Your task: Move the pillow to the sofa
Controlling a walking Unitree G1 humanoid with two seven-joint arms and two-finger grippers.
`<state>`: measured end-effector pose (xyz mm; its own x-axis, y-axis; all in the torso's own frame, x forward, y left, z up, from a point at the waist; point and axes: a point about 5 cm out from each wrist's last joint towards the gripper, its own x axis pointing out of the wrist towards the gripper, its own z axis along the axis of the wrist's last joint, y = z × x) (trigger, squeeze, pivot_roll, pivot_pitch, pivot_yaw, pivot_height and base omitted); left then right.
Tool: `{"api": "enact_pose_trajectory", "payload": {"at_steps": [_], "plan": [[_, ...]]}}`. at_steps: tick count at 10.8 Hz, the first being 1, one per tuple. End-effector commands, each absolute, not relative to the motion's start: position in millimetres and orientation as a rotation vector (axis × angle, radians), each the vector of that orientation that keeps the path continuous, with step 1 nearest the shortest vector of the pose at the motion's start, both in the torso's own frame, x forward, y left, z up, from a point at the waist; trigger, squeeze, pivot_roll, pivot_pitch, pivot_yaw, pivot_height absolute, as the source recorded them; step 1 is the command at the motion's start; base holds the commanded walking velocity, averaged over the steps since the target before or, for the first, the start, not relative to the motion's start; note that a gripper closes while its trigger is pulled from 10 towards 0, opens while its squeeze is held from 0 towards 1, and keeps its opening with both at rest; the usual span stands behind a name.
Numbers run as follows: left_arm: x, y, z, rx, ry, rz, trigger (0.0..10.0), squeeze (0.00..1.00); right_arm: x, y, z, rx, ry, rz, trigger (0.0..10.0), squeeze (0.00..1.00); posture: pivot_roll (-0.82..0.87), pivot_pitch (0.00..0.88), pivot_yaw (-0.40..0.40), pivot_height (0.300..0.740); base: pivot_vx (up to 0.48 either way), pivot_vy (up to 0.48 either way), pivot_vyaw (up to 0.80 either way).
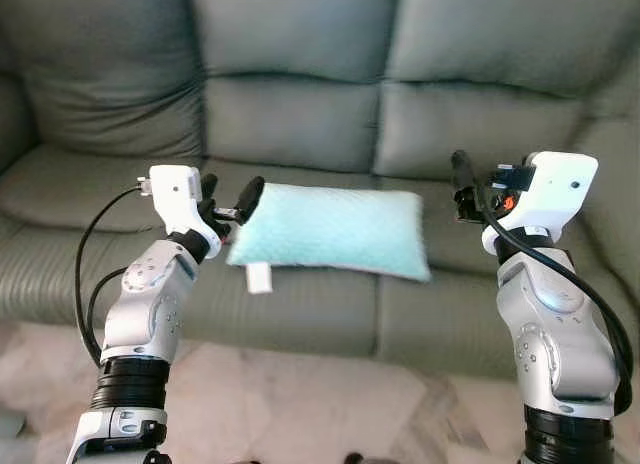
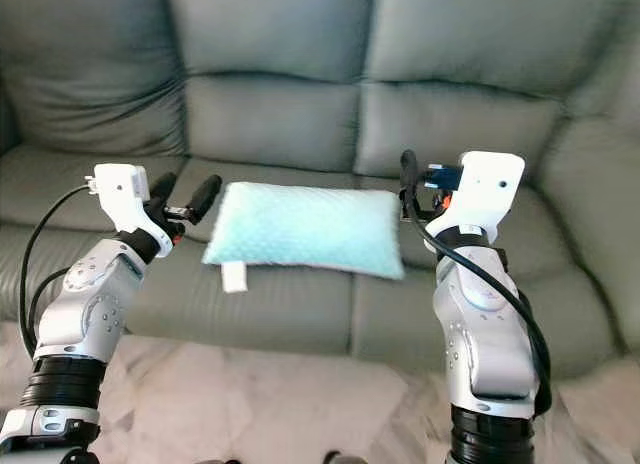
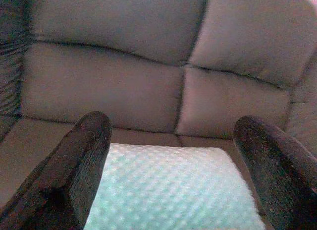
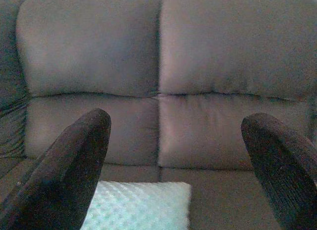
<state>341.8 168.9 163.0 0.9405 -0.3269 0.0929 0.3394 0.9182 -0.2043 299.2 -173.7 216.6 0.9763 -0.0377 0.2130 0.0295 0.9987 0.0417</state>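
A pale turquoise pillow point(image 1: 330, 229) with a white tag point(image 1: 259, 278) lies across the front of the grey-green sofa's point(image 1: 300, 114) middle seat, between my two raised arms. Its right edge looks blurred, so I cannot tell whether it fully rests on the seat. My left gripper point(image 1: 230, 192) is open right at the pillow's left end, one finger point(image 1: 250, 196) at its corner. My right gripper point(image 1: 468, 189) is open a short gap off the pillow's right end. In the wrist views the pillow point(image 3: 168, 190) point(image 4: 138, 205) sits low between spread fingers that hold nothing.
The sofa's back cushions point(image 1: 290, 29) rise behind the pillow, and seat cushions point(image 1: 70, 189) stretch out to both sides. A pale marble floor point(image 1: 300, 404) runs along the sofa's front below my arms.
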Motion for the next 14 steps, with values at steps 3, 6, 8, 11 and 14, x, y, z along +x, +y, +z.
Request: {"api": "enact_pose_trajectory", "payload": {"at_steps": [3,6,8,11,14], "plan": [[340,168,161,-0.209,-0.042,-0.355,10.0,0.0,298,-177,219,0.036,-0.231,-0.05,10.0,0.0,-0.19,0.177,0.013,0.74,0.389,0.0,0.0],[341,168,156,-0.232,-0.007,-0.346,10.0,0.0,298,-177,218,0.035,-0.228,-0.055,10.0,0.0,-0.19,0.18,0.014,0.74,0.0,0.0,0.0],[340,168,155,-0.231,0.0,-0.346,10.0,0.0,298,-177,218,0.033,-0.226,-0.056,10.0,0.0,-0.19,0.18,0.015,0.74,0.0,0.0,0.0],[346,176,143,-0.144,0.076,-0.307,10.0,0.0,300,-180,208,0.047,-0.182,-0.06,10.0,0.0,-0.19,0.18,0.021,0.74,0.0,0.0,0.0],[349,190,103,-0.037,0.253,-0.315,10.0,0.0,307,-197,153,0.152,0.1,-0.063,10.0,0.0,-0.2,0.202,0.041,0.74,0.0,0.0,0.0]]}}
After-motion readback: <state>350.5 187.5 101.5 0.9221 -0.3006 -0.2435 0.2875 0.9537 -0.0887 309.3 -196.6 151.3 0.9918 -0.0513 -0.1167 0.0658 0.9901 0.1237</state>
